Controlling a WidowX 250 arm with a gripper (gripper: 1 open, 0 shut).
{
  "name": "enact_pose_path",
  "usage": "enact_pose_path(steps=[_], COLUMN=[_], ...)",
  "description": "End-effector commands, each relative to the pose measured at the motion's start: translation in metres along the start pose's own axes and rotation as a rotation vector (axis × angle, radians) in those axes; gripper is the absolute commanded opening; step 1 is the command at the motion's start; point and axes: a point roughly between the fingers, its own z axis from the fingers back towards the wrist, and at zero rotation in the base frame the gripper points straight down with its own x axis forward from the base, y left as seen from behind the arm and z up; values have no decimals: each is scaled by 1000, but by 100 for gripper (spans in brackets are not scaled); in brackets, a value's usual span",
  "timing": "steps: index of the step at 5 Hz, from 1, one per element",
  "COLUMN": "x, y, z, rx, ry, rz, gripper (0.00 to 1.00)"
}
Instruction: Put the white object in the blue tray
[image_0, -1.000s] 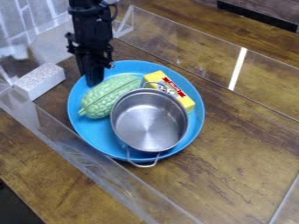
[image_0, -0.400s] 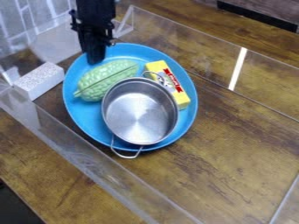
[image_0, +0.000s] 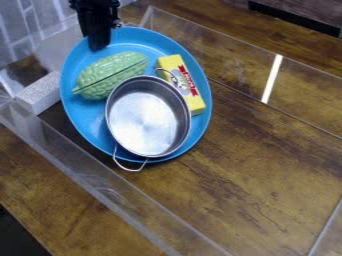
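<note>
The blue tray (image_0: 150, 45) is tilted, its far rim lifted off the table. My black gripper (image_0: 98, 42) points down and is shut on that raised rim. Inside the tray lie a green knobbly oval (image_0: 110, 72), a yellow box (image_0: 181, 82) and a steel pot (image_0: 144, 120). The white object (image_0: 28, 94) rests on the table to the left of the tray, outside it and partly hidden behind the tray's left rim.
A clear plastic wall (image_0: 80, 165) borders the wooden table along the front left. Another clear panel (image_0: 241, 45) runs along the back. Bare wood (image_0: 254, 150) stretches to the right of the tray.
The gripper has risen and moved toward the upper left, taking the tray's rim with it. The tray has tilted up and shifted left, and its contents moved with it.
</note>
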Motion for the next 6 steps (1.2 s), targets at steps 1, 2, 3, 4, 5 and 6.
enact_pose_path(steps=[1,2,3,4,5,6], x=[8,9,15,21,25,34], y=[-16,-26,-38,-49,-52,-53], z=[29,21,13,1,-11,-17], rx=[53,50,49,48,44,43], ry=[-91,-83,-74,-60,-53,-55], rz=[-64,-103,-154,-210,-255,-284], gripper=[0,0,0,100,100,100])
